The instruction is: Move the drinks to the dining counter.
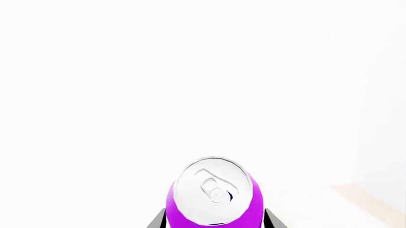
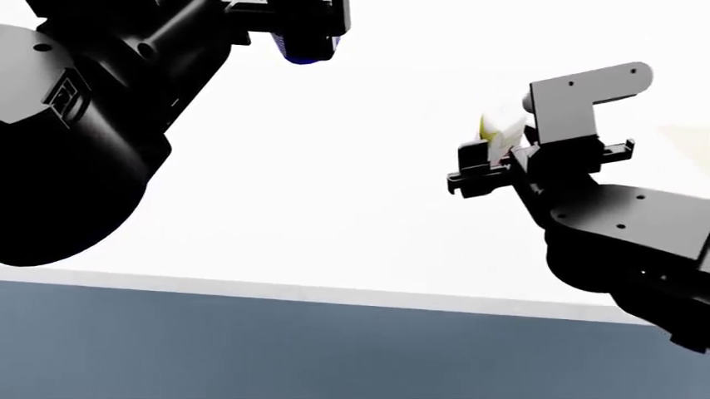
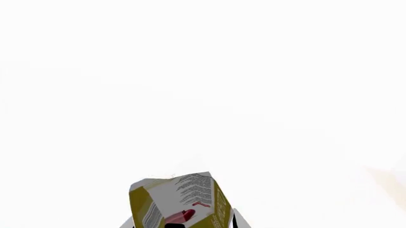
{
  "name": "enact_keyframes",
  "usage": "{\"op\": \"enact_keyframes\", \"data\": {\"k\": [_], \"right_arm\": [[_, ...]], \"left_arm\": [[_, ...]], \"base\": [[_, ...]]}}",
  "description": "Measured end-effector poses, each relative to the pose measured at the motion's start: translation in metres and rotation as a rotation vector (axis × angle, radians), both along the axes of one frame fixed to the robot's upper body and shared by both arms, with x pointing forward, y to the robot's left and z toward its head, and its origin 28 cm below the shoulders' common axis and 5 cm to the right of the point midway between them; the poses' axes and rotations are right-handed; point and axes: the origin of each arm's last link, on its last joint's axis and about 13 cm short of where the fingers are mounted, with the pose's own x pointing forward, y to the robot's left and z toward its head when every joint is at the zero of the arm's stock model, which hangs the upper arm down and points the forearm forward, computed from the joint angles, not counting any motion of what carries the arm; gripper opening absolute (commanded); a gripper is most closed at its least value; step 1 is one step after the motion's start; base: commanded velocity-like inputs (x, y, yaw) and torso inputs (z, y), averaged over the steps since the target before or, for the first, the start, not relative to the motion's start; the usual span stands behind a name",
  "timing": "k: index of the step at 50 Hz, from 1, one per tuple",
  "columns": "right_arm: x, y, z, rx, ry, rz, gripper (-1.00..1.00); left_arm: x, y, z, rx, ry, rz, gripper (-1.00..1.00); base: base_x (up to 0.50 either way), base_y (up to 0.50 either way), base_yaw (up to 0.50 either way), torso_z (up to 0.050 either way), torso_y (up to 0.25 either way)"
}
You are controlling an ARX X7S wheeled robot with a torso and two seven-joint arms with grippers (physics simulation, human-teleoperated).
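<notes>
Both arms are loaded and out over the dining counter (image 2: pixel 332 249), which is the reference for everything below.

Left gripper (image 1: pixel 214 223): clamped on the purple can (image 1: pixel 214 202). Left wrist view looks down on the silver lid and pull tab, with a dark finger on either flank of the body. Can is upright and held by the sides, probably so it goes down flat on its base. Smooth metal cylinder with a domed shoulder; rigid, should stay put once it is on the counter. In the head view the can itself is hidden behind the left arm, and only a blue patch shows there.

Right gripper (image 2: pixel 497 154): closed on the juice carton (image 3: pixel 179 202). Head view shows a yellow-white sliver of it between the fingers, above the counter and back from the front edge. Right wrist view shows the folded top, fine print and a red fruit mark. Carton looks tilted in the grip. It is a light, boxy card pack with flat faces, so it could tip if let go at an angle.

Counter: plain white, flat, featureless, with a dark blue-grey front under the near edge. Because it is so blank, I can't tell whether either drink is hovering over it or already touching it. Likely step: lower and release.

Brown bottle: not in any view.
</notes>
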Motion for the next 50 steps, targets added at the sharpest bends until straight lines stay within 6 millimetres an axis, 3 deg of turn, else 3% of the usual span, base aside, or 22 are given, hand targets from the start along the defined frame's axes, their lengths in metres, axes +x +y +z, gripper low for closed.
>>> {"op": "enact_keyframes", "data": {"k": [50], "right_arm": [[0.002,-0.001,-0.023,0.017,0.083,-0.008,-1.00]], "left_arm": [[0.000,0.000,0.000,-0.001,-0.001,-0.002,-1.00]], "base": [[0.00,0.00,0.00,0.000,0.001]]}}
